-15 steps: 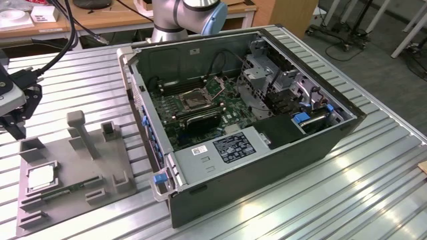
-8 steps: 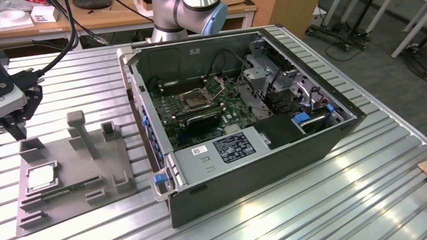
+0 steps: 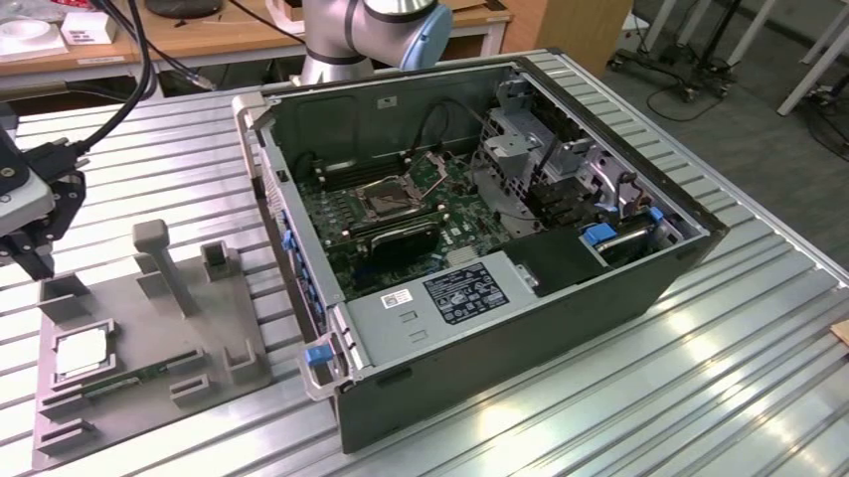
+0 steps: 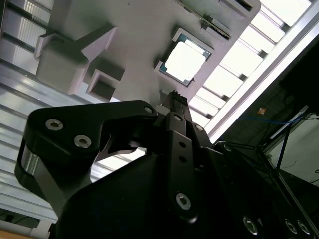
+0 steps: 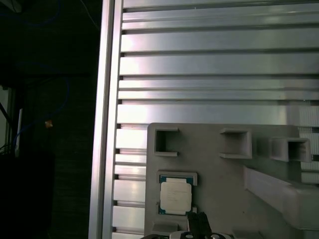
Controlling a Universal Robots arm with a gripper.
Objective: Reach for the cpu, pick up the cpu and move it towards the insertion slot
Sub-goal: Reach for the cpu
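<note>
Gripper [image 3: 34,260] hung at the exterior view's far left, over the back end of the grey holder [image 3: 146,333], and it was pinched together. The cpu [image 3: 80,353] sat flat in its recess, untouched, a bit nearer the camera and lower than the tool, so the reach looked like down and forward. Way over to the right, inside the computer case [image 3: 558,328], the insertion slot [image 3: 389,199] was well apart from both.
</note>
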